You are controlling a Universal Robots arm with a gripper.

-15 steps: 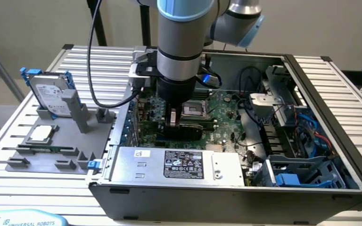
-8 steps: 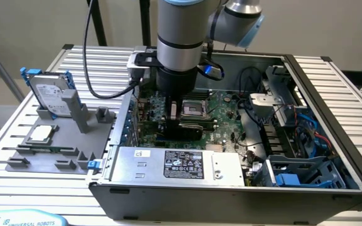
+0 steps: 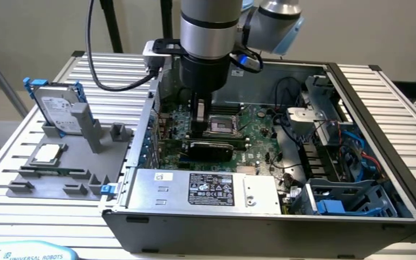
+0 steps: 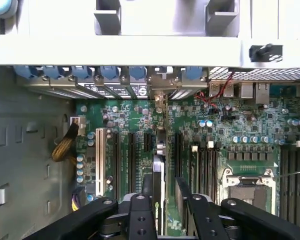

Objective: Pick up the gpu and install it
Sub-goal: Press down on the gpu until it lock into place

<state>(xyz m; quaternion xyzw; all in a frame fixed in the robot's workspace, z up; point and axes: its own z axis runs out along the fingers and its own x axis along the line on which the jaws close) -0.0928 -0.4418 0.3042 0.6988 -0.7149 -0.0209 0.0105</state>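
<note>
Reaching down into the open case, the jaws are open around the gpu, which stands on edge between them at the motherboard. The slots lie directly beneath; the CPU socket sits beside the jaws.

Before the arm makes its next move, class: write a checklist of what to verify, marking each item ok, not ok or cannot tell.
1. The gpu sits inside the gripper: ok.
2. The gpu runs parallel to the slots of the motherboard: ok.
3. The gpu is fully seated in a slot: cannot tell.
4. The yellow cables lie apart from the gpu: ok.
5. The hard drive and CPU chip rest on the grey holder, outside the case: ok.
</note>
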